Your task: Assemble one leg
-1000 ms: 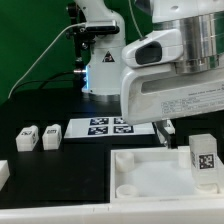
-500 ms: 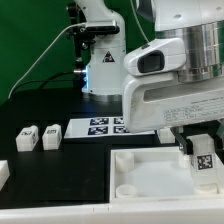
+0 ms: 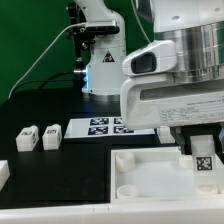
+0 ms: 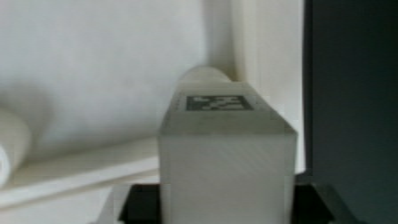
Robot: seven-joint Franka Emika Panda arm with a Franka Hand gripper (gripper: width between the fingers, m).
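Note:
A white oblong leg point(image 3: 204, 160) with a black-and-white tag stands upright at the near corner of the large white panel point(image 3: 150, 170), on the exterior view's right. My gripper point(image 3: 202, 150) is down over it, with a dark finger on each side. In the wrist view the leg point(image 4: 228, 150) fills the middle with its tag facing the camera. The black fingers point(image 4: 143, 203) press against both of its sides, so the gripper is shut on the leg. The leg's lower end and any socket under it are hidden in the wrist view.
Two more legs point(image 3: 27, 137) point(image 3: 51, 136) lie side by side on the black table at the exterior view's left. The marker board point(image 3: 108, 126) lies behind the panel. A white part point(image 3: 3, 172) shows at the left edge. The arm's base point(image 3: 100, 60) stands at the back.
The arm has come down toward the panel since a second ago, and the fingers now flank the leg. The leg stays at the same corner. The gripper has closed on the leg in the last half second.

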